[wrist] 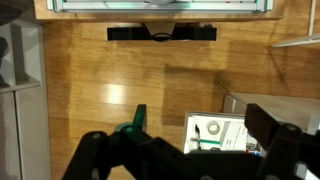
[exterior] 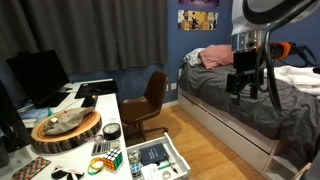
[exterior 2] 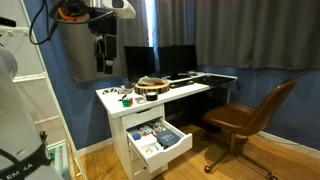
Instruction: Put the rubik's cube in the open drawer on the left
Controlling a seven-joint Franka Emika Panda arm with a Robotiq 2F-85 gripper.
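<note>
The rubik's cube [exterior: 110,158] sits on the front end of the white desk, next to a flat light grey gadget with dark keys [exterior: 101,149]. In an exterior view it is only a small coloured speck [exterior 2: 126,98] on the desk top. The white drawer [exterior: 163,161] is pulled open below the desk's front end, with papers and small items in its compartments; it shows in both exterior views [exterior 2: 157,141] and in the wrist view [wrist: 226,135]. My gripper [exterior: 243,82] [exterior 2: 105,62] hangs high in the air, away from the desk, open and empty. In the wrist view its dark fingers [wrist: 176,145] spread wide above the wooden floor.
A round wooden slab [exterior: 66,129] and monitors [exterior: 38,76] stand on the desk. A brown office chair [exterior: 147,103] [exterior 2: 248,117] stands by the desk. A bed [exterior: 230,90] fills one side of the room. A white shelf rack [exterior 2: 25,110] stands near the desk.
</note>
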